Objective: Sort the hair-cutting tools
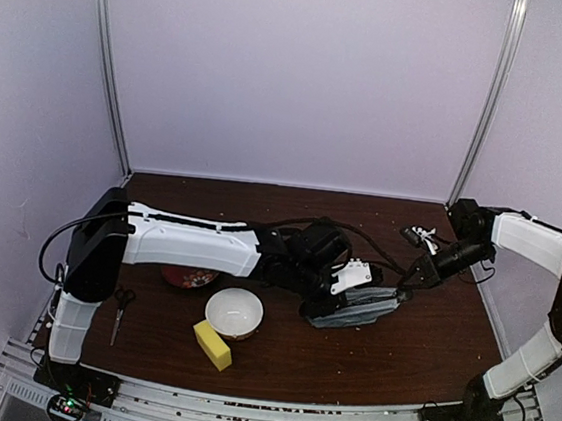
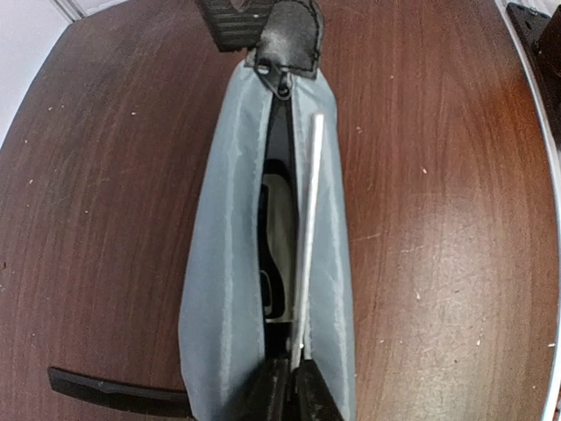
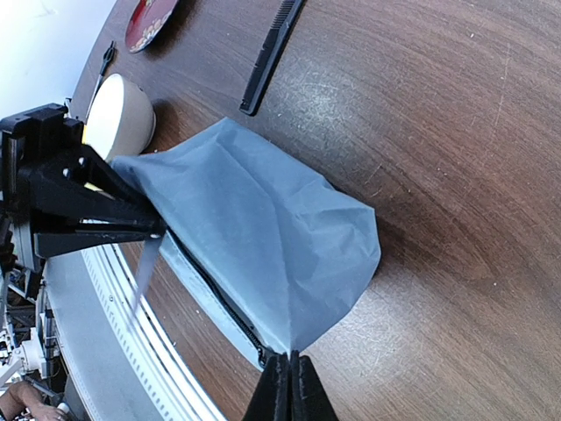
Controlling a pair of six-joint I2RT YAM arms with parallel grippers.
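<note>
The left fingers (image 2: pixel 272 396) hold a thin silver tool over a grey fabric pouch and the right fingers (image 3: pixel 277 399) pinch shut on one end of it, its mouth open, likely for loading, while a slim flat black comb (image 3: pixel 272 53) lies on the brown table (image 2: pixel 438 219) just beside it.

No readable text, label or number (on any surface).
</note>
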